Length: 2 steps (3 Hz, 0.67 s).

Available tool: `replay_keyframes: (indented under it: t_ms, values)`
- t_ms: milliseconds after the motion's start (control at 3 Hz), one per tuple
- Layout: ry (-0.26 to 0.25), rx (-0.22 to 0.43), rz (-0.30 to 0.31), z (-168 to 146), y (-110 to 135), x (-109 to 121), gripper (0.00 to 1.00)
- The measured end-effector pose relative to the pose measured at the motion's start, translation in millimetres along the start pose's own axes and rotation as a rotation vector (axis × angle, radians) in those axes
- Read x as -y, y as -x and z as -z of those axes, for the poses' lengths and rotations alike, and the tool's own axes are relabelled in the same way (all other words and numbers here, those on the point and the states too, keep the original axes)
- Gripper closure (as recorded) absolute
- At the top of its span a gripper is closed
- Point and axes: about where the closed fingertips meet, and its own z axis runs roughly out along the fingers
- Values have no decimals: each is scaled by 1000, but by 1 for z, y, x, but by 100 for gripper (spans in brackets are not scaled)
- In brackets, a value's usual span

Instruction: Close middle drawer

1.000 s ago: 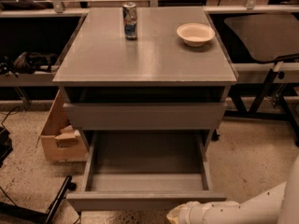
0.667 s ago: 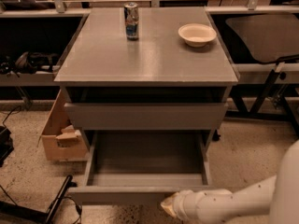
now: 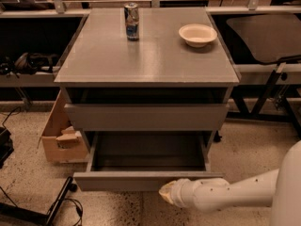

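Note:
The grey cabinet point(image 3: 148, 55) stands in the middle of the view. Its middle drawer point(image 3: 122, 181) is pulled partly out toward me, and its shallow empty inside point(image 3: 148, 150) shows. The taller uppermost drawer front point(image 3: 146, 117) sits above it, nearly flush. The lowest drawer is hidden under the open one. My white arm comes in from the lower right, and my gripper point(image 3: 167, 192) is at the right half of the middle drawer's front, touching or just short of it.
A drink can point(image 3: 132, 14) and a pale bowl point(image 3: 197, 34) stand on the cabinet top. A cardboard box point(image 3: 59, 138) sits on the floor at the cabinet's left. A black bar and cables point(image 3: 61, 202) lie at the lower left. Dark furniture legs point(image 3: 270, 86) stand at the right.
My gripper has moved forward against the drawer front. The middle drawer has slid partway into the cabinet and sticks out less than before.

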Motion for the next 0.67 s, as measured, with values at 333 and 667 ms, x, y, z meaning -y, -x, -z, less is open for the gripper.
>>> replay_keyframes:
  t_ms: [333,667]
  values:
    - [9,27,50,-20,28,17,100]
    - [43,54,97,-45,49,24,100]
